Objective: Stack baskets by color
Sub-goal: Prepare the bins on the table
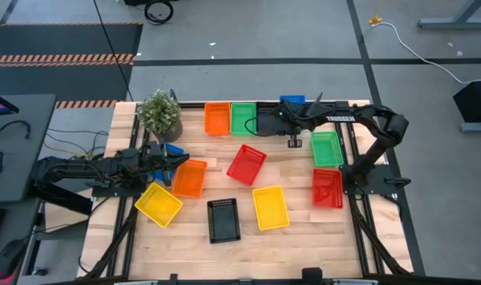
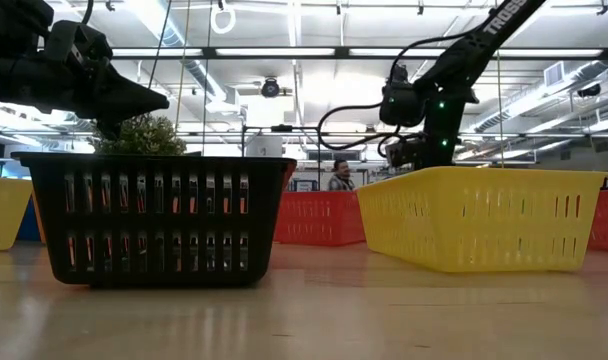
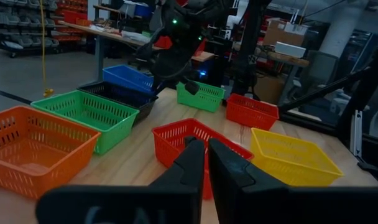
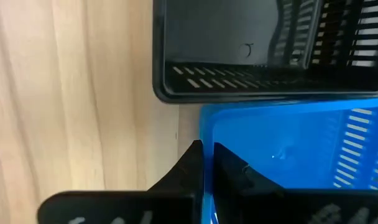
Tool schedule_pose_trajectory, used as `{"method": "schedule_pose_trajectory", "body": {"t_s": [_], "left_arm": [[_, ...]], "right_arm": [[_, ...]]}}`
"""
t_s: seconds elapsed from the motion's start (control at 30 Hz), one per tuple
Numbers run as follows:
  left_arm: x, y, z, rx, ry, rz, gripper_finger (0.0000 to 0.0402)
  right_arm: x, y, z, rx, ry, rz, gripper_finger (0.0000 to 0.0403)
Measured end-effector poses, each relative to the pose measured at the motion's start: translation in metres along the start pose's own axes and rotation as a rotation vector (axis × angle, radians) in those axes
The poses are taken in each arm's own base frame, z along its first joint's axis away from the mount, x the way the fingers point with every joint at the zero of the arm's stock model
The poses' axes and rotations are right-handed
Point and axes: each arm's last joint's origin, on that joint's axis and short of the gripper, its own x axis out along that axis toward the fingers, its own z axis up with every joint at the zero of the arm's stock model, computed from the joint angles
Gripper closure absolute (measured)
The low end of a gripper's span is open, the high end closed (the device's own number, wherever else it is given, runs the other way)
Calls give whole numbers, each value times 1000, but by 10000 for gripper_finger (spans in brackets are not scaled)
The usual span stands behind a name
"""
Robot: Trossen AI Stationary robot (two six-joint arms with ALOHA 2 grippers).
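High view: baskets on the table [image 1: 304, 245]: orange [image 1: 217, 118], green [image 1: 243, 118] and blue [image 1: 292, 100] along the far edge; red [image 1: 246, 164], yellow [image 1: 270, 207] and black [image 1: 223, 220] nearer the middle.

Left wrist view: left gripper [image 3: 206, 163], fingers nearly together, empty.

Right wrist view: right gripper [image 4: 207, 163] pinches the blue basket's [image 4: 288, 149] wall, beside a black one [image 4: 239, 50].

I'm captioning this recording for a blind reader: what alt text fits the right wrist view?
The right gripper pinches the near wall of a blue basket, one jaw on each side. A black basket sits just beyond on the wooden table.
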Motion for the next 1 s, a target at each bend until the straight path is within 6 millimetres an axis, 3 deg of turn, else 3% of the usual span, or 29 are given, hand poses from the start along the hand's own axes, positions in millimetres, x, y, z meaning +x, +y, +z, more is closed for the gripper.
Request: {"method": "schedule_pose_trajectory", "body": {"t_s": [0.57, 1.0], "left_arm": [[0, 0, 0, -3, -1, 0, 374], [0, 0, 0, -4, -1, -1, 377]], "right_arm": [[-8, 24, 10, -76, 47, 0, 381], [-7, 15, 17, -42, -35, -66, 362]]}}
